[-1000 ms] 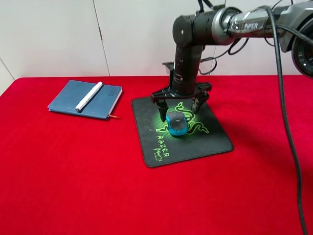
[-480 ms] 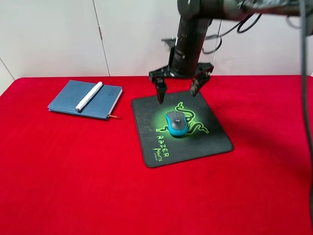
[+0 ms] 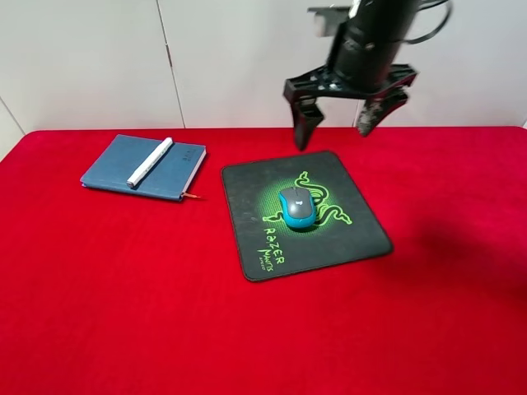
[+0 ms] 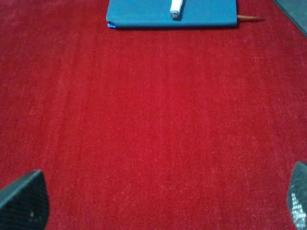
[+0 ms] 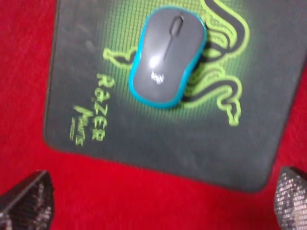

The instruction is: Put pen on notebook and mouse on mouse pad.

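The right gripper (image 3: pixel 339 127) is held wide apart and empty above the mouse pad (image 3: pixel 346 226), where the mouse (image 3: pixel 296 206) is set. The left gripper (image 4: pixel 158 203) is likewise spread over the red cloth (image 3: pixel 123 296). The pen (image 3: pixel 151 161) is laid on the notebook (image 3: pixel 177 175), partly cut off in the left wrist view. A white wall (image 3: pixel 90 58) is seen behind.

This looks like a robot test bench set up as a mock office desk. A table (image 3: pixel 123 313) draped in plain red cloth stands against bare white wall panels (image 3: pixel 99 58), and a black cabled robot arm (image 3: pixel 366 41) hangs over it. The only props are office things: a pad (image 3: pixel 329 239) with a mouse (image 3: pixel 296 206) below the open jaws, and a notebook (image 3: pixel 144 167) with a pen (image 3: pixel 151 161) well off to their side.
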Robot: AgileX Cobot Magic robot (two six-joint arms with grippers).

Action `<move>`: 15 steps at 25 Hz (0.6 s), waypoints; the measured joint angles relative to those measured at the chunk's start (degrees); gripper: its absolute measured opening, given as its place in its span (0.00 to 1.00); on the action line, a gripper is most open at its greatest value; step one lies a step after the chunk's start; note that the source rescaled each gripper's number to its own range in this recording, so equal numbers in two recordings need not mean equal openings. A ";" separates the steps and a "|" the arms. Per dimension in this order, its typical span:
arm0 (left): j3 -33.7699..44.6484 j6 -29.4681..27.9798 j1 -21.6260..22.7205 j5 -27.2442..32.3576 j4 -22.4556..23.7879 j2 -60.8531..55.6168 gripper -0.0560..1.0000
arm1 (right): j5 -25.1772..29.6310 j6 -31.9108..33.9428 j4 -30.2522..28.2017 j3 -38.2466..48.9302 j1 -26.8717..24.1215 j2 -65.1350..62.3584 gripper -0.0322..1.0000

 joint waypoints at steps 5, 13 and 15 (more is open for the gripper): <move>0.00 0.00 0.00 0.00 0.00 0.00 1.00 | 0.00 0.00 -0.32 6.66 0.00 -9.33 1.00; 0.00 0.00 0.00 0.00 0.00 0.00 1.00 | 0.06 -0.02 -0.37 18.08 0.00 -25.20 1.00; 0.00 0.00 0.00 0.00 0.00 0.00 1.00 | 0.06 -0.02 -0.37 20.83 0.00 -29.05 1.00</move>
